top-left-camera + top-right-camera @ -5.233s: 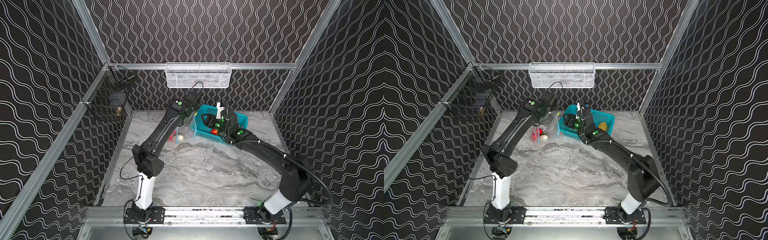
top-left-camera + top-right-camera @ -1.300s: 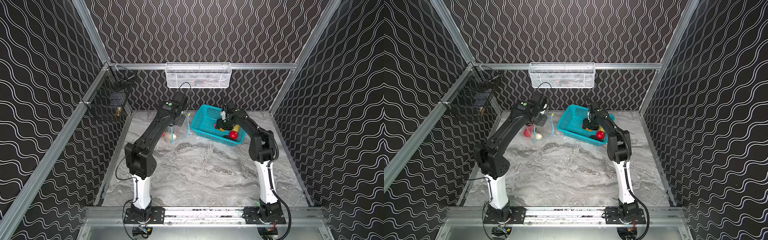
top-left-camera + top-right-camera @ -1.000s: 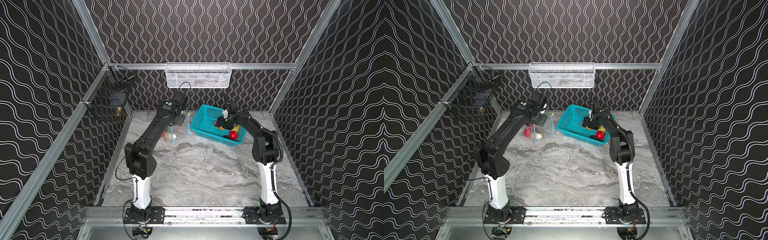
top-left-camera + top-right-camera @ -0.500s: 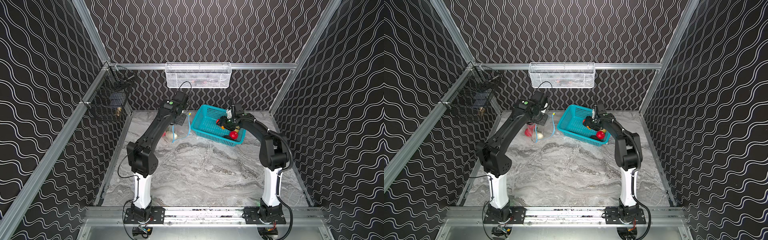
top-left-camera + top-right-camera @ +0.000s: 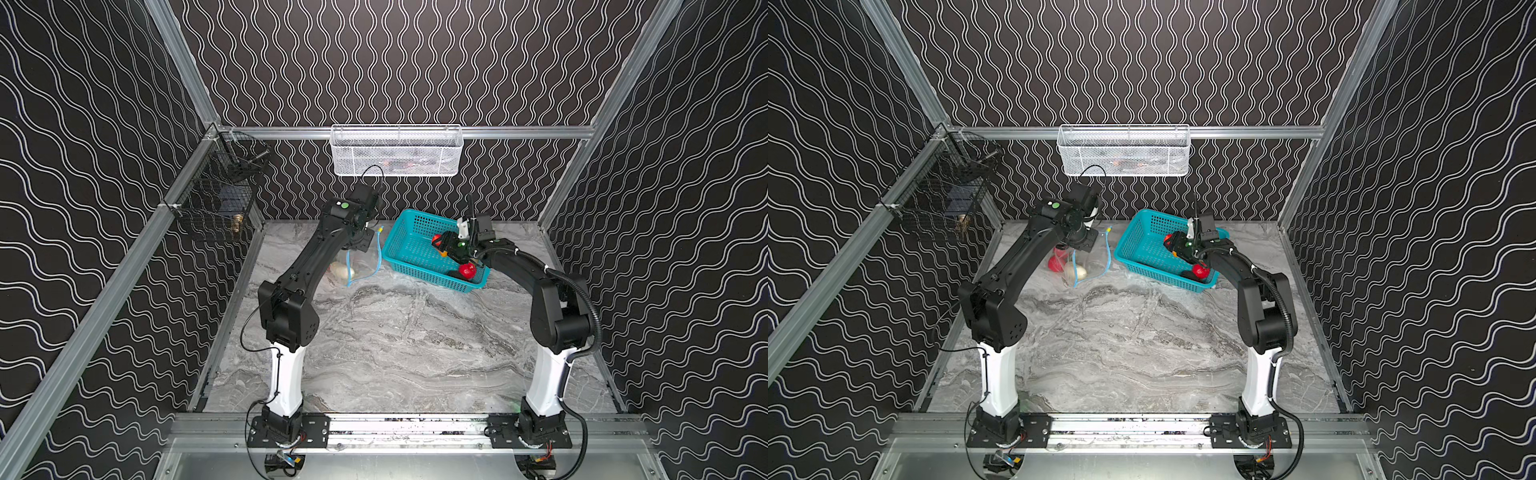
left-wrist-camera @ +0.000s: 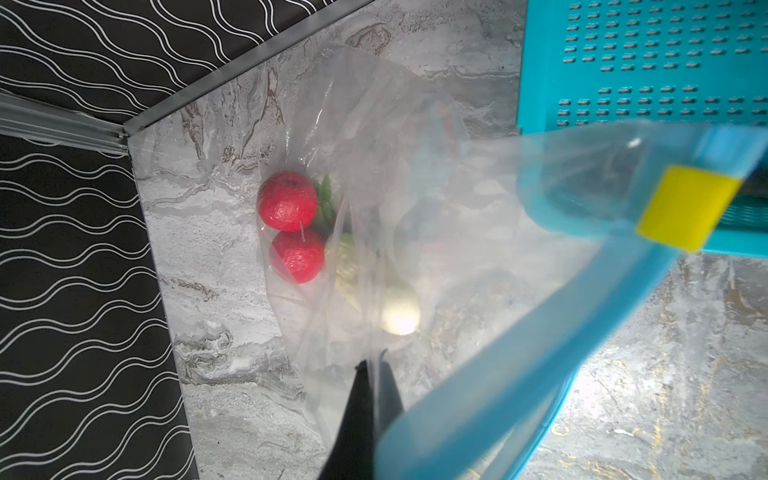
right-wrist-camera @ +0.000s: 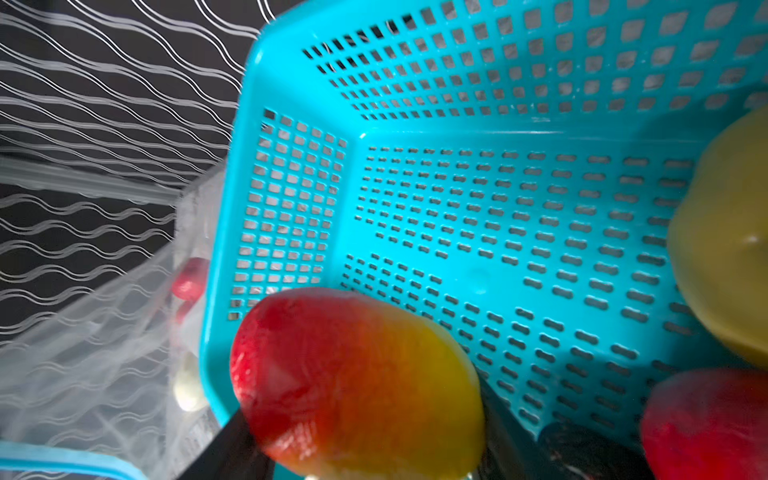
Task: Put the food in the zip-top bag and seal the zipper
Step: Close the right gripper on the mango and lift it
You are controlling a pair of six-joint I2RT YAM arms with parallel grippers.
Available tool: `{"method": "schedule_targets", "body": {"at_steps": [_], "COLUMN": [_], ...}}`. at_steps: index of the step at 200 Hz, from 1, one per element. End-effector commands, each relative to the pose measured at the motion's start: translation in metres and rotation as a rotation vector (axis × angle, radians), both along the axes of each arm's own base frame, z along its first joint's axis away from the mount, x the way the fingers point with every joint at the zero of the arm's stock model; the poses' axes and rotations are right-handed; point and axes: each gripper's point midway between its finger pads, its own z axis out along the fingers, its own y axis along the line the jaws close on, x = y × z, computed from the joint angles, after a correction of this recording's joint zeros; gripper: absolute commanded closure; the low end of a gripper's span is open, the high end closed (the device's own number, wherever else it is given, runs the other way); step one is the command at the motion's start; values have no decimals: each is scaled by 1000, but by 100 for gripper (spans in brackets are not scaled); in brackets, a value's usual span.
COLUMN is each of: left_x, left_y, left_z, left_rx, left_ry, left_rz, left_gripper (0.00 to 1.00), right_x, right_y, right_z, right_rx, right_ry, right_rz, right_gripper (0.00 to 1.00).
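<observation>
Your left hand (image 6: 372, 368) is pressed together on the edge of the clear bag (image 6: 415, 145). Its dark fingers (image 6: 353, 415) pinch the plastic just beside the light blue zipper strip (image 6: 540, 374) and hold that side of the mouth up off the counter (image 6: 216, 249). The strip runs away from the hand to the yellow slider (image 6: 690, 208) at its far end, and the mouth gapes open. Down in the bag lie two red round fruits (image 6: 286, 199), touching each other, with a leafy green (image 6: 326, 199) tucked against them and a white-green long vegetable (image 6: 374, 291) alongside. In both top views the bag (image 5: 1090, 259) stands near the back left of the counter, just beside the teal basket (image 5: 1142, 241). Your right hand (image 5: 444, 246) hangs over the middle of that basket, its fingers closed on a red-and-yellow fruit (image 7: 357, 382). The fingertips are hidden behind the fruit, and I think it is lifted clear of the basket floor, though the wrist view is too close to be sure. Around it in the basket (image 7: 457, 124) you have a yellow piece (image 7: 727, 249) by one wall, a red piece (image 7: 706, 424) in a corner, and a dark one (image 7: 582, 449) lying next to the red.
</observation>
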Motion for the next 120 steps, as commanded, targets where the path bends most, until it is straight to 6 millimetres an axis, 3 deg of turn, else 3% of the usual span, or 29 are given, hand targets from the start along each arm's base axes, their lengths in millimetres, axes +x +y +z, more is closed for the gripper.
{"method": "schedule_targets", "body": {"at_steps": [1, 40, 42, 45, 84, 120], "left_x": [0, 1, 2, 2, 2, 3], "left_y": [-2, -3, -2, -2, -5, -3], "left_z": [-2, -8, -8, -8, -4, -6], "left_rx": [-14, -10, -11, -12, -28, -18], "left_ry": [12, 34, 33, 33, 34, 38], "left_rz": [14, 22, 23, 23, 20, 36], "left_gripper": [100, 100, 100, 100, 100, 100], "right_x": [4, -6, -8, -9, -19, -34], "right_y": [5, 13, 13, 14, 25, 45], "right_z": [23, 32, 45, 48, 65, 95], "right_rx": [56, 118, 125, 126, 141, 215], "right_ry": [-66, -79, -102, -108, -139, -156], "right_rz": [-8, 1, 3, 2, 2, 41], "right_gripper": [61, 61, 61, 61, 61, 61]}}
